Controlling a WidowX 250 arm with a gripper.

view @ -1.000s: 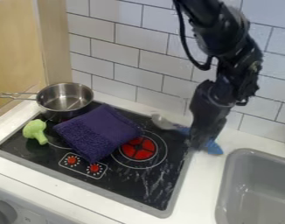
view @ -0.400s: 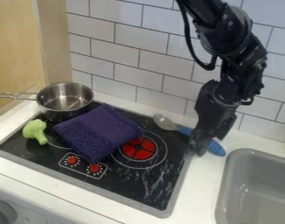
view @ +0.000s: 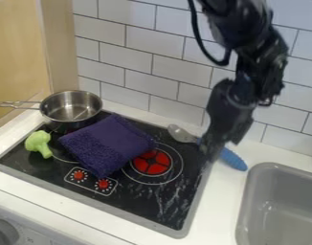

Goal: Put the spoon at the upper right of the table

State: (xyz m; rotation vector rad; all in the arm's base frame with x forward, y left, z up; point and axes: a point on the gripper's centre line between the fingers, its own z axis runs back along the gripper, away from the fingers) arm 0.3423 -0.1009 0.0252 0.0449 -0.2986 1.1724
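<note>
On my camera feed, the rear boundary is a wall of glossy white rectangular tiles (view: 133, 57) in staggered courses with dark grout. A light wood panel (view: 15, 52) stands at the left. The white countertop (view: 216, 210) meets the tile base and carries a black cooktop (view: 136, 203) with a grey frame, red burner (view: 152, 161) and two red dials (view: 104, 183). Right of it sits a grey sink (view: 243, 206). A grey knob (view: 1, 233) is at lower left. I read the cooktop's pale streaks as scuffs or reflected light.
</note>
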